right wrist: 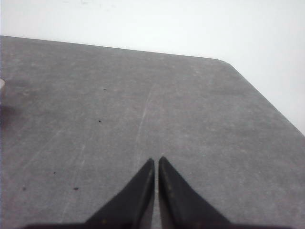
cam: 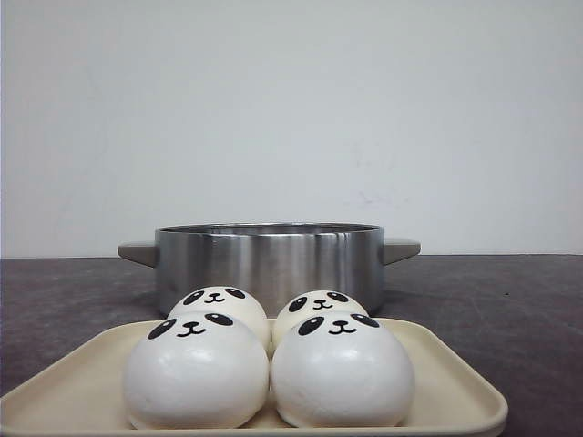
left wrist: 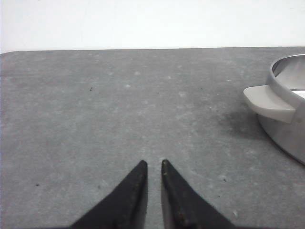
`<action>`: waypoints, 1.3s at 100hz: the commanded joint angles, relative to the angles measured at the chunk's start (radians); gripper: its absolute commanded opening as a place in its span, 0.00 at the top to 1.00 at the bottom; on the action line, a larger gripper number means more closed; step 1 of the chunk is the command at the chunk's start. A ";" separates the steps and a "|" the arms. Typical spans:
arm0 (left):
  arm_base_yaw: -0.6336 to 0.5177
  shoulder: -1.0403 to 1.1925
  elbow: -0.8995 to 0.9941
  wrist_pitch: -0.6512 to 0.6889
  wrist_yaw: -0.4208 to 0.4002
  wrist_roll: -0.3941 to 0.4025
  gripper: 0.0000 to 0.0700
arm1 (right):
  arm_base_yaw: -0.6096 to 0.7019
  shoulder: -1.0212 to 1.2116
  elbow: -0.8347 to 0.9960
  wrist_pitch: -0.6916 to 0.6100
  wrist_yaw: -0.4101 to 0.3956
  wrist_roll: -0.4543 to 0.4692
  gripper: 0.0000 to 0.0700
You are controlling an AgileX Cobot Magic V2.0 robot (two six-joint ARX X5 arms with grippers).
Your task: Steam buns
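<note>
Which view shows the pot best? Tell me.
The front view: the pot appears whole, with both handles, behind the buns. The left wrist view catches only one handle and part of its wall; the right wrist view shows nothing identifiable of it.

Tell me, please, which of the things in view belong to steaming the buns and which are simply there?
Part of the job:
- four panda-face buns, grouped on the tray
- beige tray holding them
- steel pot behind the tray
- left gripper and right gripper, both nearly closed, holding nothing

Simply there:
- grey tabletop
- white wall
</note>
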 commanded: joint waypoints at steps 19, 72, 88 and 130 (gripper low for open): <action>0.003 0.000 -0.007 -0.005 0.007 -0.302 1.00 | 0.001 -0.001 -0.002 0.120 -0.127 0.282 0.99; -0.005 0.226 0.425 -0.108 0.359 -0.377 0.99 | 0.001 0.081 0.366 -0.105 -0.235 0.491 0.99; -0.030 0.375 0.595 -0.110 0.372 -0.359 0.99 | 0.001 0.180 0.518 -0.137 -0.335 0.408 0.99; -0.105 0.439 0.661 -0.123 0.418 -0.359 0.04 | 0.001 0.227 0.575 -0.120 -0.566 0.406 0.22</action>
